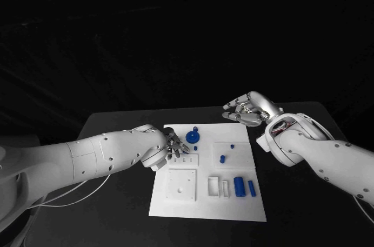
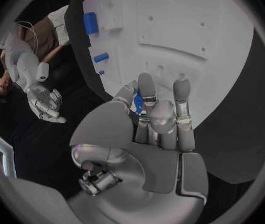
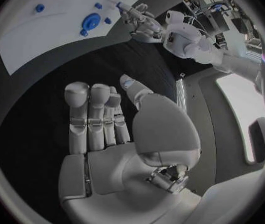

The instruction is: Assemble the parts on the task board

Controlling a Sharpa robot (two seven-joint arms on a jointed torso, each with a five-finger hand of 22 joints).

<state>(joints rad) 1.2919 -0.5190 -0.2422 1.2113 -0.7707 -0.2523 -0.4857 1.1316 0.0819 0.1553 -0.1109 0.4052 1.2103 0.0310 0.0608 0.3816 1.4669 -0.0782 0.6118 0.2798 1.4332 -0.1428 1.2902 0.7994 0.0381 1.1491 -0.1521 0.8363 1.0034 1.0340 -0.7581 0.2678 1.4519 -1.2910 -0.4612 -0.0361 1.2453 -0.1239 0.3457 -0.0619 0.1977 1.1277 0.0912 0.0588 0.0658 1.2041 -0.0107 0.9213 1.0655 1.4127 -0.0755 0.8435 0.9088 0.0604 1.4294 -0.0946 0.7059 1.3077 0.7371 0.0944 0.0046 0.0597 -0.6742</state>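
Your left hand (image 1: 173, 144) sits over the board's (image 1: 204, 204) left edge, pinching a small blue part (image 2: 138, 103) between thumb and fingers. Your right hand (image 1: 248, 108) hovers past the board's far right corner, above the dark surface (image 1: 117, 122), fingers apart and holding nothing. On the board you see a round blue part (image 1: 194, 135) at the far side, a small peg (image 1: 222, 159) mid-board, and two blue blocks (image 1: 244, 185) standing side by side near the right edge.

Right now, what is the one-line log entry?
left hand: pinches blue part over board | right hand: empty, off board
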